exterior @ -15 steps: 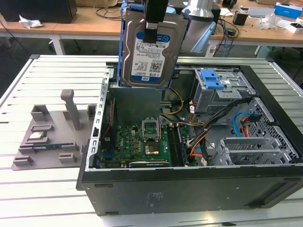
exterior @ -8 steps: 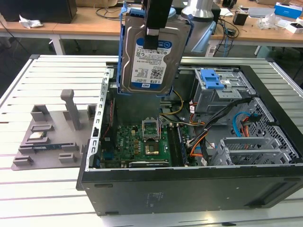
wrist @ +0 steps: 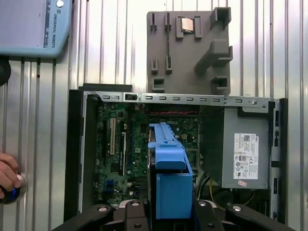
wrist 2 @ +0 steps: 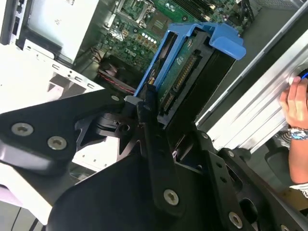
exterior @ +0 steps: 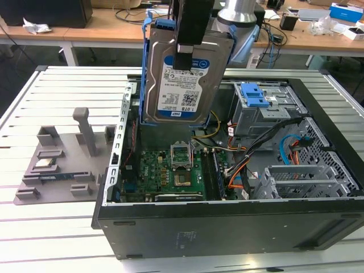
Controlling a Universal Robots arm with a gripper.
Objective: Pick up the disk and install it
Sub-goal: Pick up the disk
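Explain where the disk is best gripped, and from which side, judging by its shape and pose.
Grip the disk at its upper end, coming from above, with the jaws closing across its thickness onto the broad flat faces. It hangs upright over the open computer case, so the top is free, and the blue bracket frames its edges. The gripper holds it this way.

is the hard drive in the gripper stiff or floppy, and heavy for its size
Likely rigid: the disk hangs from the gripper without sagging. Its metal casing suggests it's dense, so it could pivot in that top-edge grip. The blue bracket looks thinner plastic, likelier to flex.
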